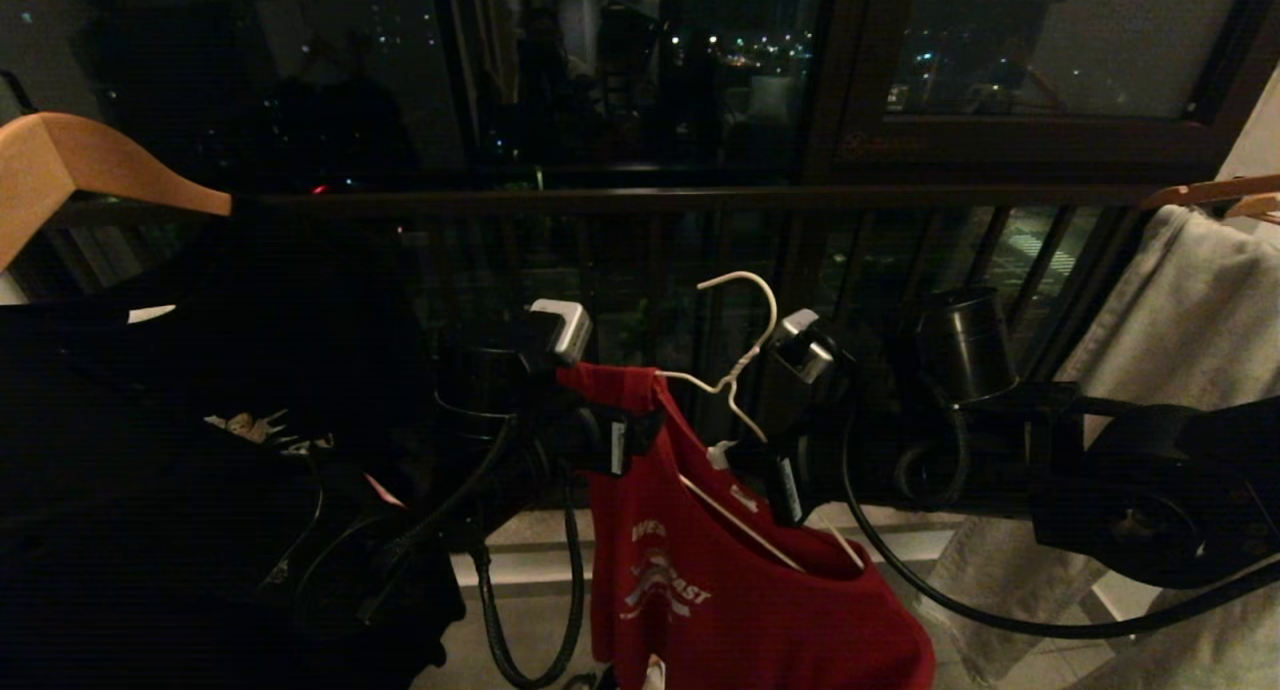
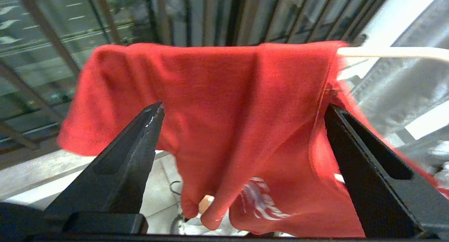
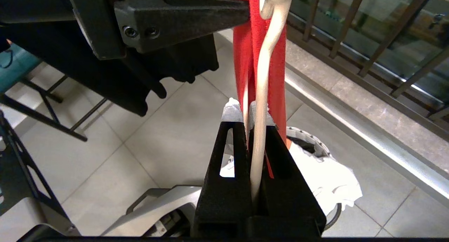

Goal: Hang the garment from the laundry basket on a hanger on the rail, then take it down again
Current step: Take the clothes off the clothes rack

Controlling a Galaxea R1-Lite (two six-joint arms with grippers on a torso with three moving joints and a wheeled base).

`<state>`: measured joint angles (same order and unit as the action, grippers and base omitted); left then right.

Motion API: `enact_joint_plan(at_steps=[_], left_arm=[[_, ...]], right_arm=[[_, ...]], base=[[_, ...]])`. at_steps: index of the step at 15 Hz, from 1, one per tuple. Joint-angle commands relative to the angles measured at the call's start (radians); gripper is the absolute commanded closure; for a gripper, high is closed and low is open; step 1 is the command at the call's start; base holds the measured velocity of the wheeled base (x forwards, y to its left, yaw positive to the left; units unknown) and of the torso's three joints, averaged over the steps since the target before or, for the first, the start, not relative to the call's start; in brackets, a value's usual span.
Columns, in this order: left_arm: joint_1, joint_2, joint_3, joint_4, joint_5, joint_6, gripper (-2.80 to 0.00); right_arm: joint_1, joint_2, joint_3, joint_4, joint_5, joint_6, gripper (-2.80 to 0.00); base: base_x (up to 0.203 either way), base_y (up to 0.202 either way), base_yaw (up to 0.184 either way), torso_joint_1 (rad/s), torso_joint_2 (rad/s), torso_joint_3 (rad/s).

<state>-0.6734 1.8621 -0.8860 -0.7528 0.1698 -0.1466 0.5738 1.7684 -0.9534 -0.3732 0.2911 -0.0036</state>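
Gripping the white wire hanger (image 3: 261,94) in clamped jaws, right gripper (image 3: 245,110) holds it below the rail while left gripper (image 2: 242,119), jaws wide, faces the red garment (image 1: 720,560) draped on it.

Floor: pale tiles, basket and stand legs on it.
Tiled floor (image 3: 168,129) runs up to a raised stone sill (image 3: 354,105) under the window railing. Laundry basket (image 3: 308,140) with the black-and-white patterned rim sits directly on the tiles near that sill, white cloth (image 3: 333,182) spilling over its edge. Black frame legs (image 3: 42,119) stand on the tiles on the far side from the sill. Grout lines visible.
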Motion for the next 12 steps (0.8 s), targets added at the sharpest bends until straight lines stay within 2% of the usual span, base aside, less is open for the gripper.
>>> enact_joint_plan(at_steps=[1,8,12], left_arm=[[-0.002,0.006,0.003,-0.004,0.002,0.0,-2.8],[0.001,0.008,0.001,-0.005,0.005,0.002,-2.8],[0.036,0.012,-0.008,-0.008,0.006,0.022,-2.8]], right_arm=[[0.003,0.0,0.002,-0.007,0.002,0.001,0.0],[0.003,-0.014,0.008,-0.009,0.003,0.001,0.0],[0.003,-0.024,0.008,-0.009,0.003,0.001,0.0]], base=[[0.0,0.0,0.0,0.0,0.0,0.0],[0.0,0.0,0.0,0.0,0.0,0.0],[0.0,0.0,0.0,0.0,0.0,0.0]])
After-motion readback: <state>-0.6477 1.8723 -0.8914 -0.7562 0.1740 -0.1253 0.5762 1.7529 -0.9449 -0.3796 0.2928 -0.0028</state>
